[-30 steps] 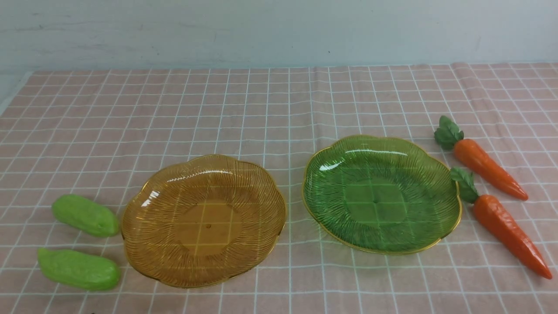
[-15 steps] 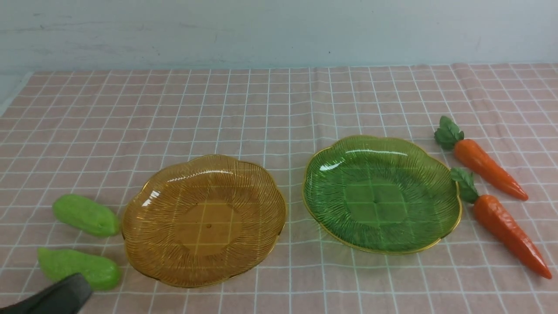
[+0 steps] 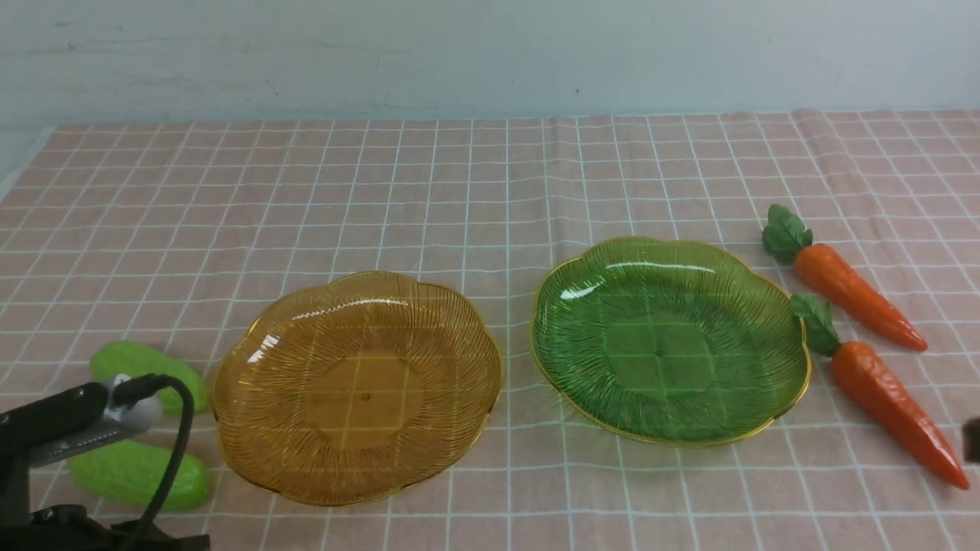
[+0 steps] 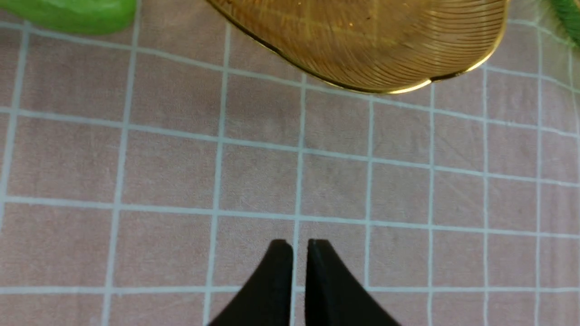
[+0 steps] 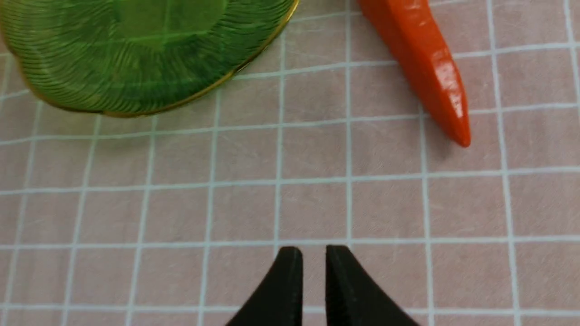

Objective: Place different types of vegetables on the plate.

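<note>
Two light-green gourds lie left of the amber plate [image 3: 360, 386]: the far gourd [image 3: 122, 358] is partly hidden by my left arm [image 3: 53, 419], the near gourd [image 3: 138, 474] lies below it. Two orange carrots, a far one [image 3: 850, 287] and a near one [image 3: 888, 405], lie right of the green plate [image 3: 670, 340]. Both plates are empty. My left gripper [image 4: 300, 242] hovers over bare cloth short of the amber plate [image 4: 371, 40], jaws barely apart and empty. My right gripper [image 5: 313, 249] is slightly open and empty, near the carrot tip [image 5: 421, 63] and the green plate [image 5: 136, 59].
A pink checked cloth [image 3: 490, 191] covers the table up to a pale wall at the back. A sliver of my right arm [image 3: 972, 440] shows at the right edge. One gourd end [image 4: 68, 16] shows in the left wrist view.
My left arm has come up into the front view from the lower left and now crosses the gourds. A sliver of the right arm has appeared. Vegetables and plates have not moved.
</note>
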Motion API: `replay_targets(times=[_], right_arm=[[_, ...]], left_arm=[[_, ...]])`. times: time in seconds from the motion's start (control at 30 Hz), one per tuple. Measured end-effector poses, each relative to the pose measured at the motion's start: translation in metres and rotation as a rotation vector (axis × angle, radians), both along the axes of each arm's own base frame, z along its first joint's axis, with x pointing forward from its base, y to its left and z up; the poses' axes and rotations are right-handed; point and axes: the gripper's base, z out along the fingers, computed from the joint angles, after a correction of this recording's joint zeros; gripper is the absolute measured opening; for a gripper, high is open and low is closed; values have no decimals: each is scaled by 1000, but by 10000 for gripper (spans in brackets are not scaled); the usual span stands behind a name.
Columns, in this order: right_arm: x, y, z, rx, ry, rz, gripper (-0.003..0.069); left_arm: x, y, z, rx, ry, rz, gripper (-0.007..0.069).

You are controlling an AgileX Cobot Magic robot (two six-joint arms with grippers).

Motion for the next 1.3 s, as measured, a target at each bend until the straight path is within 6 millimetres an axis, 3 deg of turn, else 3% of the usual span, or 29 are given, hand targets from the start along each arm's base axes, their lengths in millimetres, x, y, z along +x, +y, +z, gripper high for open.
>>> replay_targets(times=[0.03,0.13,0.23,0.3,0.5,0.7,0.8,0.9,1.03,1.1,1.17,1.3], right_arm=[[4,0,0,-9,-5,1,145],[46,-1,1,-92,-54,35,301],[90,-2,-14,-205,-5,95,437],[112,-2,-33,-240,60,121,469],[155,-1,-87,-308,215,184,479],[169,-2,-123,-342,317,219,465],[176,-2,-124,-340,321,204,395],[179,-3,-121,-340,353,178,255],[179,-6,-95,-347,418,130,259],[183,1,-53,-245,336,76,259],[186,15,-32,-147,253,106,259],[195,54,-39,-26,182,216,259]], left_arm=[[1,0,0,1,0,3,85],[5,1,0,6,-17,9,153],[5,1,0,17,-25,-6,242],[5,1,0,19,-27,-9,265],[5,1,0,20,-28,-10,273],[5,1,0,20,-28,-10,273],[5,1,0,20,-28,-10,273],[5,1,0,20,-28,-10,273],[5,1,0,20,-28,-10,273],[5,1,0,20,-28,-10,273],[5,1,0,19,-27,-10,273],[5,1,0,19,-27,-10,273]])
